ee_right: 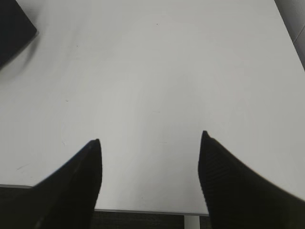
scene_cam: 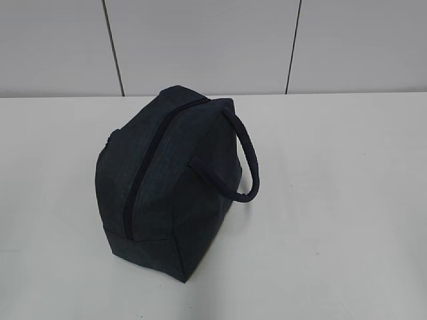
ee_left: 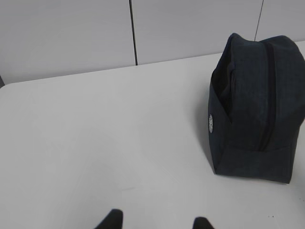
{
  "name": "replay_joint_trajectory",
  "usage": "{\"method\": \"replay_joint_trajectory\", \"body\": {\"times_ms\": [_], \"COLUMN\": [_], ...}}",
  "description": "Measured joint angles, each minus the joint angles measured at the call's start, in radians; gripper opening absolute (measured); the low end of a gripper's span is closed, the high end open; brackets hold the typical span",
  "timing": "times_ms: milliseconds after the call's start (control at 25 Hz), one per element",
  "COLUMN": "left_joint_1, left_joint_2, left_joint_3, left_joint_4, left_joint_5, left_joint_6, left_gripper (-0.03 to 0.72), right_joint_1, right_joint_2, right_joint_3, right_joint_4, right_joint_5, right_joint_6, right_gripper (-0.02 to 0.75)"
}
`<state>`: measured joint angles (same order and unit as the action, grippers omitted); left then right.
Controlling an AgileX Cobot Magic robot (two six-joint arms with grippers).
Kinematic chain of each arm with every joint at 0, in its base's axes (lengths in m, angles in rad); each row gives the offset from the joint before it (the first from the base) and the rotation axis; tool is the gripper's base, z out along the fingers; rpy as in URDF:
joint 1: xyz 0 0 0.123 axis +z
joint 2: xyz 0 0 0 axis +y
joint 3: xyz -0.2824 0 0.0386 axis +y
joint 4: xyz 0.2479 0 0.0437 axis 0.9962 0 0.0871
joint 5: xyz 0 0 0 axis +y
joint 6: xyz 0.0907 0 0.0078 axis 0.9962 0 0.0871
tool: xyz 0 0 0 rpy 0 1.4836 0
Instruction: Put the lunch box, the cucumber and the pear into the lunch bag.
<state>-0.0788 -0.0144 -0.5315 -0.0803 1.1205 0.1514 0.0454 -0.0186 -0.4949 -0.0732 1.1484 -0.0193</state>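
Note:
The dark navy lunch bag (scene_cam: 167, 177) stands on the white table with its top zipper closed and its loop handle (scene_cam: 245, 157) hanging to the right. It also shows at the right of the left wrist view (ee_left: 257, 107) and as a corner at the top left of the right wrist view (ee_right: 12, 31). My left gripper (ee_left: 156, 220) is open and empty over bare table, left of and nearer than the bag. My right gripper (ee_right: 150, 138) is open and empty above the table's front edge. The lunch box, cucumber and pear are out of view. Neither gripper shows in the exterior view.
A grey panelled wall (scene_cam: 200, 40) runs behind the white table (scene_cam: 333, 200). The table's front edge (ee_right: 143, 211) lies under the right gripper, and its right edge (ee_right: 290, 33) shows at the upper right of that view.

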Motion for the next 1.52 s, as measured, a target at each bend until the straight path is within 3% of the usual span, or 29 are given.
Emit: {"method": "replay_joint_trajectory", "body": {"times_ms": [1520], "left_joint_1": [0.0], "left_joint_2": [0.0], "left_joint_3": [0.0], "left_joint_4": [0.0], "left_joint_5": [0.0], "left_joint_6": [0.0], "left_gripper": [0.276], "right_joint_1": [0.0], "right_joint_2": [0.0], "right_joint_3": [0.0], "right_joint_4": [0.0], "right_joint_5": [-0.001], "right_joint_6": [0.0], "right_gripper": [0.497]}}
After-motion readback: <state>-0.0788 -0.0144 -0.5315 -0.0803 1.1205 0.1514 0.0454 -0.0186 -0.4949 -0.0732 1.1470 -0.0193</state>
